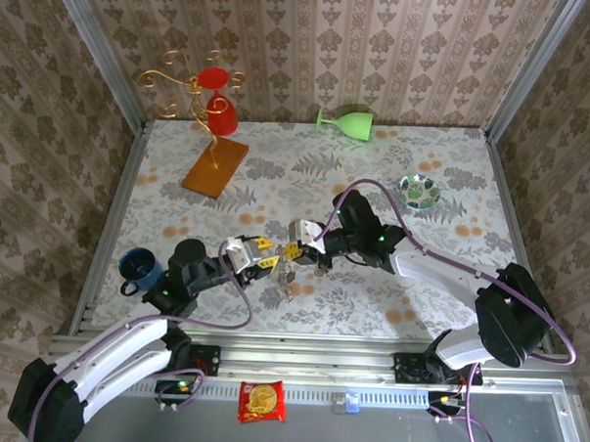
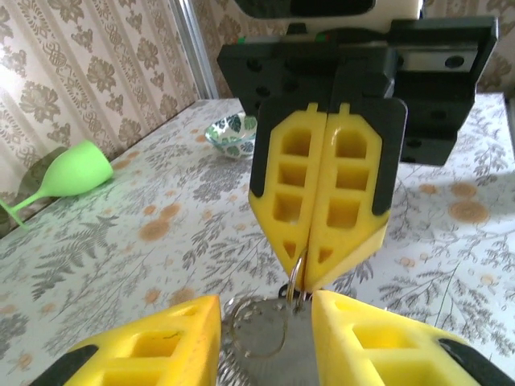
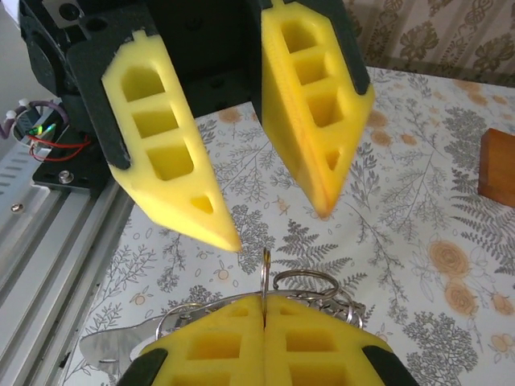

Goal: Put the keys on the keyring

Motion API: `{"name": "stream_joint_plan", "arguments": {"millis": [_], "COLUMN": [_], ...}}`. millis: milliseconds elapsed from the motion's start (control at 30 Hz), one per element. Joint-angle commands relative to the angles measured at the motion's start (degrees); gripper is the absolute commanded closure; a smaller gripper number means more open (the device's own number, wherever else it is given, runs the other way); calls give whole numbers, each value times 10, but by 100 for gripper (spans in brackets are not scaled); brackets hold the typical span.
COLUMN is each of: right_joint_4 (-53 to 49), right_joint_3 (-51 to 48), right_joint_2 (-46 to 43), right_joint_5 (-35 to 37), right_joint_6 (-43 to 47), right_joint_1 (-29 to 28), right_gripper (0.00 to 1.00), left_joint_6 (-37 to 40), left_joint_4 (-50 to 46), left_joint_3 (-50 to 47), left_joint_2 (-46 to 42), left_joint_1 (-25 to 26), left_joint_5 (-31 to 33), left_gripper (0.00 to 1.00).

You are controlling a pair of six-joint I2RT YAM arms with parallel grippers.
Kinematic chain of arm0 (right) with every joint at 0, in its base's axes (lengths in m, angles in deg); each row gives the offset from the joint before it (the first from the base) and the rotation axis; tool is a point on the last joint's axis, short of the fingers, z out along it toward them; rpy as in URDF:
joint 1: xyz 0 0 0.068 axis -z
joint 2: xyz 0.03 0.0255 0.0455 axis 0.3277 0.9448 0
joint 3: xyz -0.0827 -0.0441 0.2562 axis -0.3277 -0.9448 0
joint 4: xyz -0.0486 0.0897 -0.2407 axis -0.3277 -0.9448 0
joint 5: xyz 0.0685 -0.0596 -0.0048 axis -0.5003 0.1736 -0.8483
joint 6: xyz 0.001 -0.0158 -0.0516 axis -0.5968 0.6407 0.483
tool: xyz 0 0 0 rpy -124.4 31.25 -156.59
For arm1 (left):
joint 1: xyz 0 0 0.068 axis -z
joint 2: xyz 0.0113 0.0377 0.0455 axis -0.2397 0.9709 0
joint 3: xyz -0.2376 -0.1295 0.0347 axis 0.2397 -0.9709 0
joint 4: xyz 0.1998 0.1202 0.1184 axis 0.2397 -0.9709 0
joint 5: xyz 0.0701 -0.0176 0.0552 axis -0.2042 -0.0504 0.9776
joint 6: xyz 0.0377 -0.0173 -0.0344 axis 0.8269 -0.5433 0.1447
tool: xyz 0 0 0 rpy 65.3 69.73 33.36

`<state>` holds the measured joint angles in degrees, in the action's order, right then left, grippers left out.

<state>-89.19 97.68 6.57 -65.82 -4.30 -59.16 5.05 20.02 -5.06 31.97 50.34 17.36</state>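
Top external: both grippers meet nose to nose mid-table, left of the green-patterned dish (image 1: pixel 418 191) and nearer the arm bases than it. The left gripper (image 1: pixel 264 254) is on the side away from the dish, the right gripper (image 1: pixel 295 250) on the dish side. A small metal clump (image 1: pixel 288 277) sits just under where they meet, too small there to sort out

Right wrist: right gripper (image 3: pixel 264 301) is clenched, fingers pressed flat together, with the keyring (image 3: pixel 265 267) pinched edge-on in the seam and its thin wire rim standing upright above the tips. More metal loops (image 3: pixel 314 281) bunch up right behind it, touching the fingers. Left gripper (image 3: pixel 278 227) faces it with fingers spread apart, tips just above the ring's top, not touching it (nothing between them)

Left wrist: same thing from the other side, right gripper (image 2: pixel 307 273) with closed tips gripping the keyring (image 2: pixel 295 277), dish (image 2: pixel 232 133) well behind it. Left gripper (image 2: pixel 265 299) released, gap wide – a flat grey metal piece (image 2: pixel 261 338) lies low in that gap, and I can't tell whether it touches either finger

As for the keys – can't tell them apart from the rest of the metal bunch
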Motion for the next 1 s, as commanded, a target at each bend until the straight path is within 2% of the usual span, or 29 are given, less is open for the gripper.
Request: {"name": "stream_joint_plan", "arguments": {"millis": [0, 267, 600, 833, 967], "right_joint_4": [-49, -137, -199, -216, -210], "right_joint_3": [29, 81, 122, 142, 145], "right_joint_2": [-14, -2, 15, 27, 28], "right_joint_5": [17, 72, 112, 122, 103], "right_joint_6": [39, 90, 138, 146, 134], "right_joint_1": [-4, -23, -47, -57, -59], "right_gripper": [100, 100, 100, 100, 100], "left_joint_6": [60, 86, 94, 88, 90], "left_joint_4": [-114, -131, -100, -77, -76], "left_joint_3": [40, 72, 84, 81, 81], "left_joint_2": [-21, 29, 66, 71, 78], "left_joint_1": [-7, -8, -8, -7, -6], "left_joint_5": [5, -45, -59, -73, -72], "left_gripper": [65, 67, 74, 79, 85]}}
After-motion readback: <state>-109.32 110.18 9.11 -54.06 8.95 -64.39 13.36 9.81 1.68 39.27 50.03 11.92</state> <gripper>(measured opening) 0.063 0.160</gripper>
